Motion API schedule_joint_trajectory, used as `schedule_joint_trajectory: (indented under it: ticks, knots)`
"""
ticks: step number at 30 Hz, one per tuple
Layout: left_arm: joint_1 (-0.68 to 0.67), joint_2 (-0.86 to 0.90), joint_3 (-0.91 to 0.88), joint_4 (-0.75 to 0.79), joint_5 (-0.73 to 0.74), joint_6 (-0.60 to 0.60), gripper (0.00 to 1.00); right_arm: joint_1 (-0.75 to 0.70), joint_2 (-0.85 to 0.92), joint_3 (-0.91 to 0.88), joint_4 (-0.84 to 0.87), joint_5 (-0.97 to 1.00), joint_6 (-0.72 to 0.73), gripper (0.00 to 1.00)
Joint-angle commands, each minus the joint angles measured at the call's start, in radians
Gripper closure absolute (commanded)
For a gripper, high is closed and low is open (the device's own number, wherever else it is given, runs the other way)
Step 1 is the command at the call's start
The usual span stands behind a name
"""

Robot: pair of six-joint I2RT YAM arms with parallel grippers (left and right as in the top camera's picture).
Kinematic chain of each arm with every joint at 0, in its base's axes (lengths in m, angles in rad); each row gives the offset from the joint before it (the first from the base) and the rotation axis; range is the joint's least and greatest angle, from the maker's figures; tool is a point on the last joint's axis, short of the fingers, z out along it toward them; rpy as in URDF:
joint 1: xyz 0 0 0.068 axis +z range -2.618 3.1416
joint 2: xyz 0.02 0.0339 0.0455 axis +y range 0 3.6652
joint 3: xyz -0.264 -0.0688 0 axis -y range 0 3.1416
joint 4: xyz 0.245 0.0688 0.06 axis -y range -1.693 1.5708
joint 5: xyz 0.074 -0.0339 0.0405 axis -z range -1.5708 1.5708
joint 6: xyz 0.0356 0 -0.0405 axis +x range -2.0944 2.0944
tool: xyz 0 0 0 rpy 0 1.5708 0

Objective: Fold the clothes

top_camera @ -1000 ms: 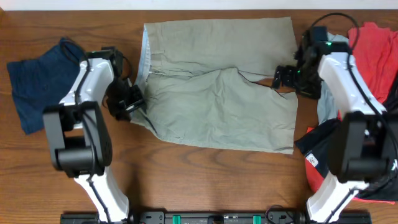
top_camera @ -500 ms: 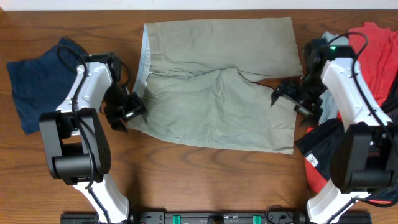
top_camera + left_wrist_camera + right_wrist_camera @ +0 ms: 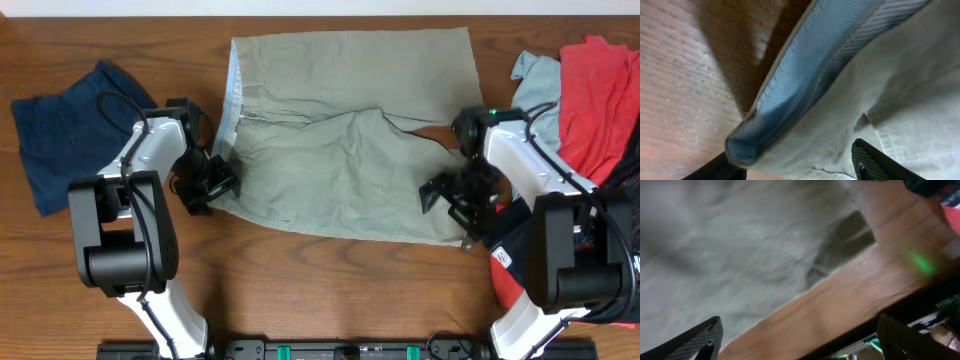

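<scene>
The khaki shorts (image 3: 340, 150) lie spread flat in the middle of the table, with one leg lapped over the other. My left gripper (image 3: 212, 185) is open at their left edge. In the left wrist view its fingers (image 3: 795, 167) straddle the waistband corner, where the pale blue lining (image 3: 820, 65) is turned up. My right gripper (image 3: 450, 200) is open over the lower right hem. In the right wrist view its fingers (image 3: 800, 340) span the hem of the shorts (image 3: 730, 255) and bare wood.
Navy shorts (image 3: 60, 130) lie at the far left. At the right edge lie a red garment (image 3: 600, 100), a light-blue one (image 3: 535, 80) and a black one (image 3: 520, 225), close beside my right arm. The table's front strip is bare wood (image 3: 330, 290).
My right gripper has moved from the upper leg's right end toward the front, down to the lower right hem. My left gripper has shifted slightly toward the front along the waistband.
</scene>
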Motion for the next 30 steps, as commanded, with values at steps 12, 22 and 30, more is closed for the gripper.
schedule_joint_trajectory:
  ticks: [12, 22, 30]
  knots:
    - [0.002, 0.002, -0.012, 0.05, -0.013, -0.014, 0.57, 0.017, -0.02, -0.228, 0.197, 0.108, 0.193, 0.07]
    - [0.002, 0.002, -0.045, 0.068, -0.013, -0.014, 0.72, -0.003, -0.02, -0.244, 0.328, 0.231, 0.216, 0.09]
    - [0.002, 0.002, -0.045, 0.068, -0.013, -0.014, 0.92, -0.055, -0.022, -0.244, 0.36, 0.256, 0.214, 0.09]
